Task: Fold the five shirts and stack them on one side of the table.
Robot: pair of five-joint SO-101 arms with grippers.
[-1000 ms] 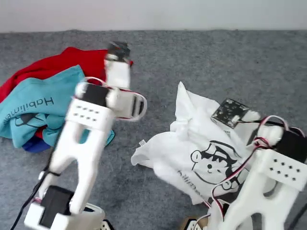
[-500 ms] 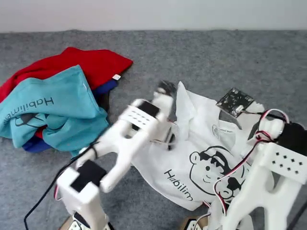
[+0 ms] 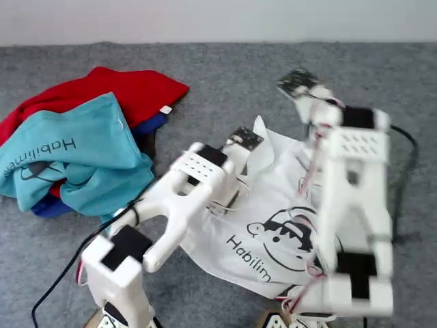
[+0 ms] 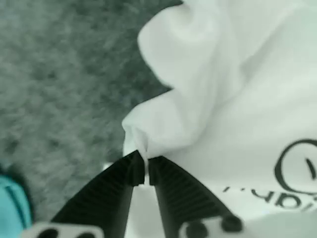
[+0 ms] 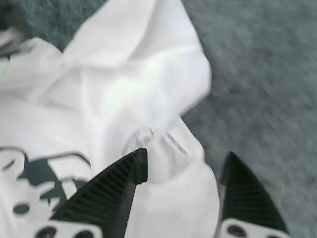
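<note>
The grey table (image 3: 225, 75) has open room along its far side and far right corner, past the right arm's fingertips, and a bare strip runs between the two lots of cloth.

The white shirt (image 3: 270, 195) lies crumpled on the near right part of the table, under both arms. Its long axis runs roughly from a raised peak at the far end to the table's near edge, slanting a little, with the printed picture toward the near end.

Well to the outer side of the left fingers sits a heap: a teal shirt (image 3: 75, 157) on top, a red shirt (image 3: 123, 89) spread behind it, and a blue shirt (image 3: 48, 207) showing at the edges.

The left arm (image 3: 177, 198) leans across to the white shirt's near-left edge. The right arm (image 3: 355, 191) stands over its right side.

The left gripper (image 4: 146, 166) has its fingers almost together, pinching a fold at the shirt's edge, with bare table just outside them. The right gripper (image 5: 184, 157) is spread wide and holds nothing. White cloth lies between and under its fingers (image 5: 116, 183), with the shirt's edge and grey table just beyond.
</note>
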